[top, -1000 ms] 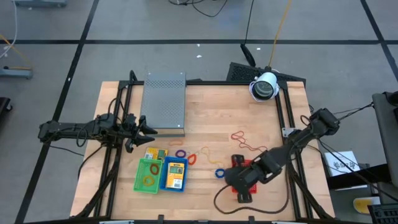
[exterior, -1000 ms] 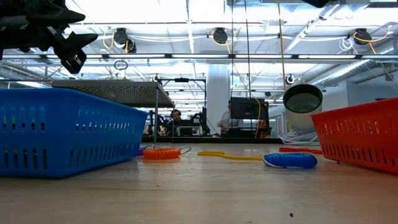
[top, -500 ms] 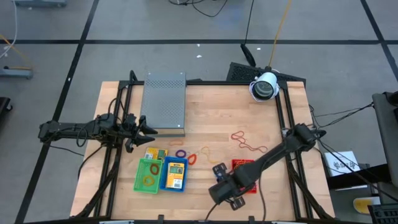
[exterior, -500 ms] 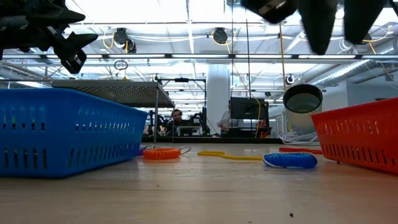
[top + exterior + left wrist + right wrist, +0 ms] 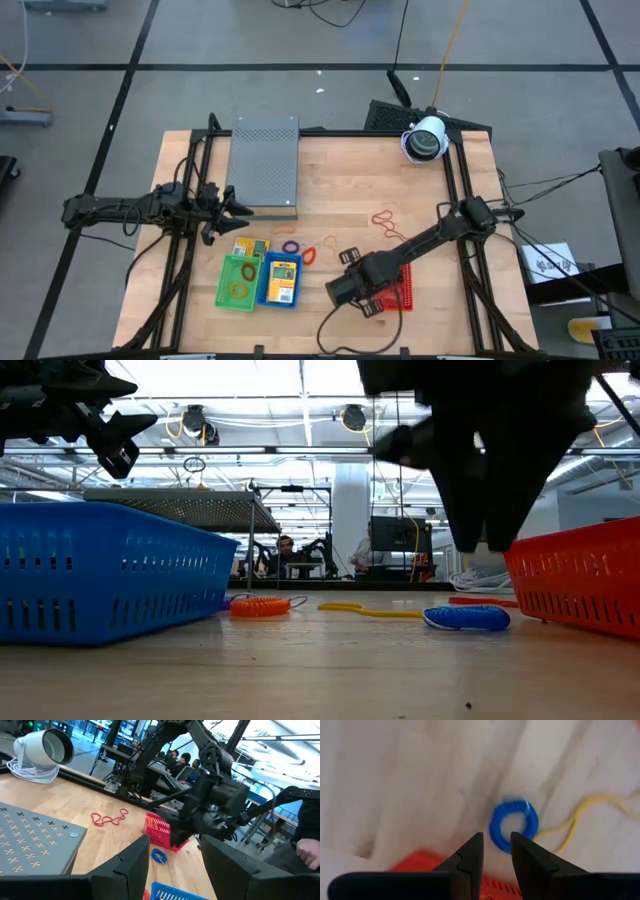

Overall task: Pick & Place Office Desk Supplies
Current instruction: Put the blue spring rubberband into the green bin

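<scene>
Wooden tabletop (image 5: 340,190) carries the supplies. Right gripper (image 5: 495,851) hovers directly over the blue rubber-band loop (image 5: 513,824), jaws narrowly parted and empty, just beside the red basket (image 5: 398,287). Step judged: approach for pickup. Next move calls for descent and closing on the loop. Left gripper (image 5: 225,207) waits beside the grey box (image 5: 265,165), jaws apart.

Right arm covers most of the red basket (image 5: 404,293) in high view. Blue coil ring (image 5: 513,824) and yellow band (image 5: 580,815) motion-blurred in right wrist view; band cut off at frame edge.
</scene>
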Available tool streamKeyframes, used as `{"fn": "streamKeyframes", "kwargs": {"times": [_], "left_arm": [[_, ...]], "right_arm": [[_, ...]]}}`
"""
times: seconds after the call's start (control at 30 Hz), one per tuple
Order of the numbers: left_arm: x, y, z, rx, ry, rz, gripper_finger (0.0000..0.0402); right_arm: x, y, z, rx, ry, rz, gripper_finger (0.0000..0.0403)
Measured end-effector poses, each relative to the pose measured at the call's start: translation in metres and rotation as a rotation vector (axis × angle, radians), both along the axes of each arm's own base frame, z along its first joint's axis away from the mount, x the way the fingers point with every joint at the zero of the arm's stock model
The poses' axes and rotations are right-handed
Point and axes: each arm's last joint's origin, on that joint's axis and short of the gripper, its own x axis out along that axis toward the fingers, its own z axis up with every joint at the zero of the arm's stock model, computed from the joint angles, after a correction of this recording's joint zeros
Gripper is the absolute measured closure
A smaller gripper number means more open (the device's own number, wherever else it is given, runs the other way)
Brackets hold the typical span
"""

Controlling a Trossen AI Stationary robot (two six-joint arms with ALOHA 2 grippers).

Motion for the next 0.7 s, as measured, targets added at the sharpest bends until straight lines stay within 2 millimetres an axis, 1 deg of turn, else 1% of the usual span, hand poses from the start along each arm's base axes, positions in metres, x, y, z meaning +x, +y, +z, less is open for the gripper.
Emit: {"fn": "streamKeyframes", "kwargs": {"times": [0.1,0.2,0.4,0.7], "left_arm": [[0.0,0.0,0.0,0.001,0.0,0.0,0.0215],[0.0,0.0,0.0,0.001,0.0,0.0,0.0215],[0.0,0.0,0.0,0.001,0.0,0.0,0.0215],[0.0,0.0,0.0,0.001,0.0,0.0,0.0215]], "right_arm": [[-0.002,-0.007,-0.009,-0.008,0.019,-0.025,0.0314],[-0.003,-0.009,-0.018,-0.008,0.022,-0.029,0.0314],[-0.001,-0.008,-0.025,0.017,-0.016,-0.059,0.0314],[-0.002,-0.011,-0.033,0.022,-0.02,-0.087,0.0314]]}}
